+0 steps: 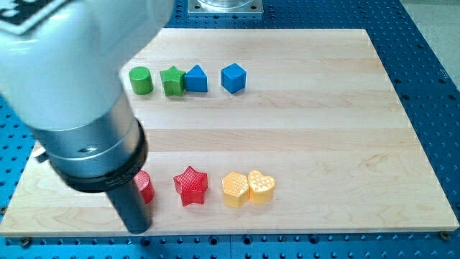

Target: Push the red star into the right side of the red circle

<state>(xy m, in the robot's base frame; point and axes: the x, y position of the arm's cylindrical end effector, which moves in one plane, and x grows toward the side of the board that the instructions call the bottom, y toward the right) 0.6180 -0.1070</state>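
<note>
Pale wooden surface (323,129) held the red star (191,185) right of the red circle (144,187); the tip (138,229), no jawed end effector, sat below-left, wrongly sided.

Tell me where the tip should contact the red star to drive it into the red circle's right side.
No grip here, only a push. Contact the red star on its view-right points, low on the body, and push toward the view's left, where the red circle sits, partly hidden by the rod. My tip is now below the circle, at the view's left, so it probably must circle round first. The yellow hexagon crowds that side.
</note>
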